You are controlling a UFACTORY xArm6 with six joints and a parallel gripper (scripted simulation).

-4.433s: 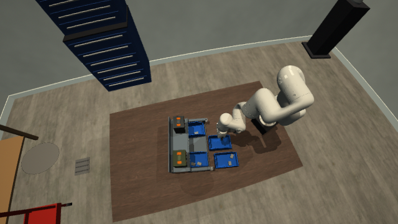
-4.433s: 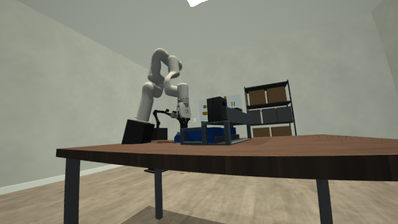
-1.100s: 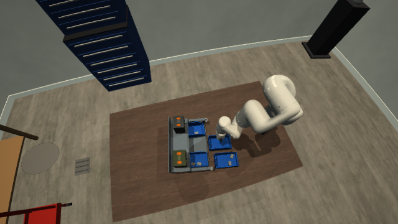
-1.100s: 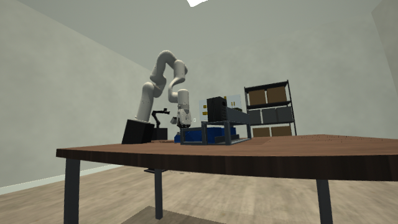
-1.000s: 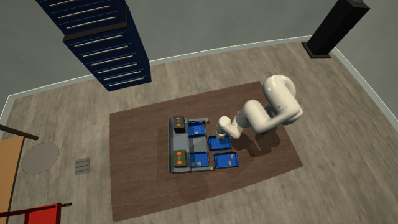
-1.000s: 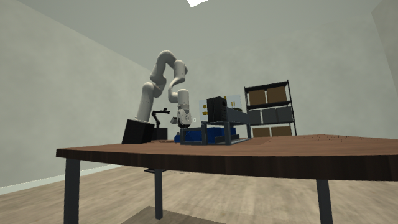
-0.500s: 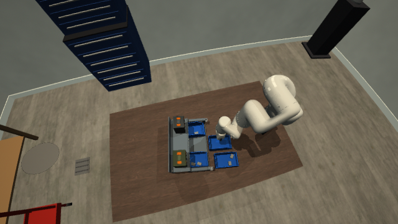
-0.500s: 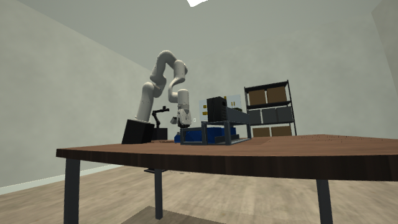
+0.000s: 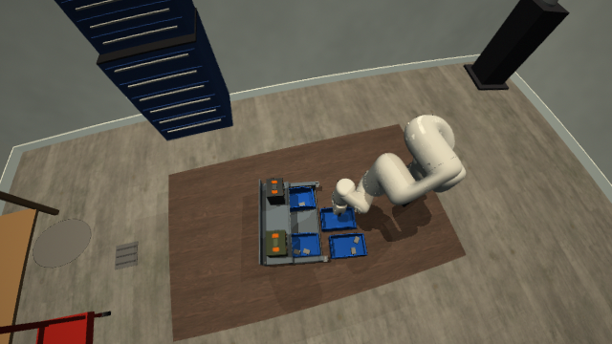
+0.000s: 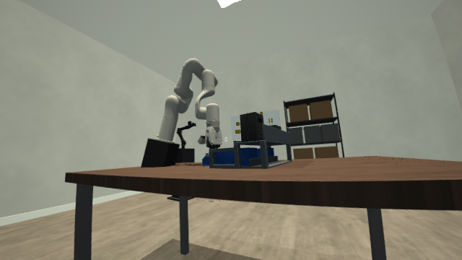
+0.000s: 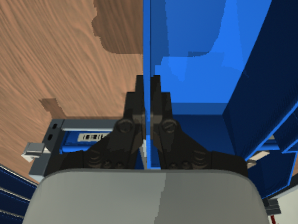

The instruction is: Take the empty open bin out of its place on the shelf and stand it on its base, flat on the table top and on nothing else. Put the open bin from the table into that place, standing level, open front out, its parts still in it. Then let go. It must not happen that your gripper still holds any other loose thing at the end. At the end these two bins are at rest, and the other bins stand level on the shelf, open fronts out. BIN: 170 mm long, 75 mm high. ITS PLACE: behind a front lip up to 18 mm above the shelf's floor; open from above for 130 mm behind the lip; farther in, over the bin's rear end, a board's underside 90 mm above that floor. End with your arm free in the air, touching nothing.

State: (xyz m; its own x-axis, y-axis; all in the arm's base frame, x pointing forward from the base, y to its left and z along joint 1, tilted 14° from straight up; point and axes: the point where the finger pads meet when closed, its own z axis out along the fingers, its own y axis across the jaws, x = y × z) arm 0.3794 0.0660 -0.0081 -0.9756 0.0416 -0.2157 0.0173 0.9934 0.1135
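The empty blue bin [image 9: 338, 219] is in front of the shelf [image 9: 289, 222], outside the shelf's vacant middle place [image 9: 304, 221]. My gripper [image 9: 340, 210] is over the bin's upper edge. In the wrist view the fingers are shut on the bin's thin side wall, with the bare blue inside [image 11: 200, 63] to the right. I cannot tell whether the bin rests on the table or hangs just above it. A second blue bin [image 9: 347, 246] with small parts in it stands on the table beside it. In the low side view the gripper [image 10: 213, 144] is just before the shelf.
Two more blue bins [image 9: 302, 198] [image 9: 305, 245] holding parts sit in the shelf's outer places. Two dark boxes [image 9: 274, 190] [image 9: 276, 243] stand on the shelf's upper board. The arm's base [image 10: 160, 152] is at the table's right side in the top view.
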